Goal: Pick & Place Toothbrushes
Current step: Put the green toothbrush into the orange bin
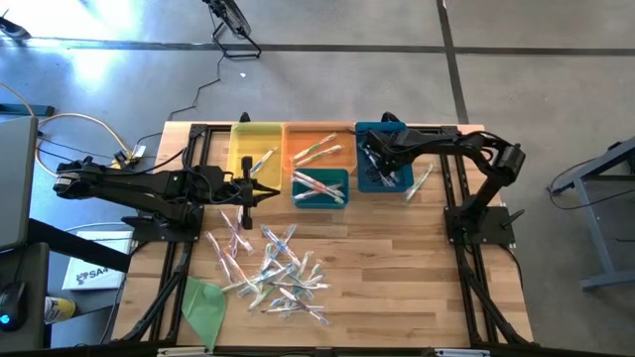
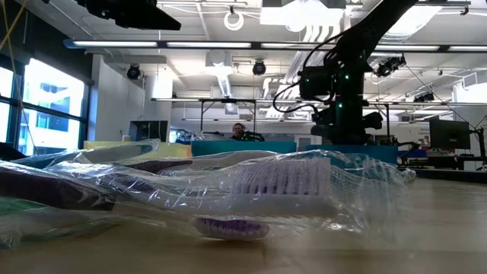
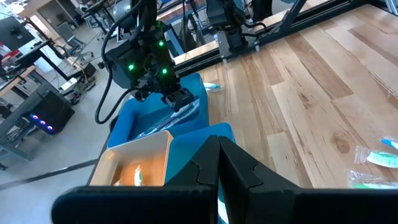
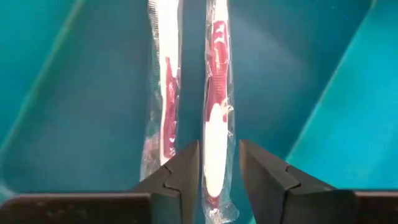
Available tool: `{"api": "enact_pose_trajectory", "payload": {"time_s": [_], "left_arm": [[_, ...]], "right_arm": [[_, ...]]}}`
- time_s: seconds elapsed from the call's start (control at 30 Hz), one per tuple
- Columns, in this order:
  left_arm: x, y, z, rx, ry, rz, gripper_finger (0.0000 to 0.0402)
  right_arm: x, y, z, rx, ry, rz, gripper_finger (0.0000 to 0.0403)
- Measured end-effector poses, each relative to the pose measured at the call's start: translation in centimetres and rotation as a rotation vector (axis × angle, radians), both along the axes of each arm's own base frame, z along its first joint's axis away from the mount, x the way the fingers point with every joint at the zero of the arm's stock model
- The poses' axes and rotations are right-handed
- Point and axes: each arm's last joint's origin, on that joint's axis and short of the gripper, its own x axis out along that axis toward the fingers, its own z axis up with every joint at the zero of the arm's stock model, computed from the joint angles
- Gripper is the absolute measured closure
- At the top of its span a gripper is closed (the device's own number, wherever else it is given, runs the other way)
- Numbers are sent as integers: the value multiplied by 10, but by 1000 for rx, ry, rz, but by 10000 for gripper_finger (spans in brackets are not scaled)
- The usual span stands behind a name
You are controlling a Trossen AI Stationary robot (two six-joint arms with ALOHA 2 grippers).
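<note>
Many wrapped toothbrushes (image 1: 273,268) lie scattered on the wooden table's near middle; one (image 2: 266,194) fills the low view's foreground. My right gripper (image 4: 219,165) points down into the blue bin (image 1: 395,129), open. Its fingers stand on either side of a pink-and-white wrapped toothbrush (image 4: 216,93) lying on the bin floor. A second pink toothbrush (image 4: 165,93) lies beside it. My left gripper (image 3: 217,155) hovers shut and holding nothing above the table, near the yellow bin (image 1: 256,149).
An orange bin (image 1: 317,149) and a small teal bin (image 1: 319,188) hold a few toothbrushes. One toothbrush (image 1: 422,180) lies on the table right of the blue bin. A green sheet (image 1: 203,302) lies at the near left. Black frame rails run along both table sides.
</note>
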Motion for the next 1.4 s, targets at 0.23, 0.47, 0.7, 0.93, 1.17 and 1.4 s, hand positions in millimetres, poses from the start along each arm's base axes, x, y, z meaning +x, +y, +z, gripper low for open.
{"api": "enact_pose_trajectory", "payload": {"time_s": [0.23, 0.47, 0.7, 0.93, 1.17, 1.4], "left_arm": [[0, 0, 0, 0, 0, 0, 402], [0, 0, 0, 0, 0, 0, 402], [0, 0, 0, 0, 0, 0, 402], [0, 0, 0, 0, 0, 0, 402], [0, 0, 0, 10, 2, -2, 402], [0, 0, -1, 11, 8, -3, 402]], "right_arm": [[-5, 7, 26, -21, -83, 60, 386], [-10, 17, 52, -73, -173, 77, 400], [-7, 38, 70, -74, -264, 126, 400], [-5, 65, 91, -82, -389, 156, 400], [-8, 93, 119, -102, -570, 200, 401], [-19, 123, 145, -162, -732, 172, 401]]}}
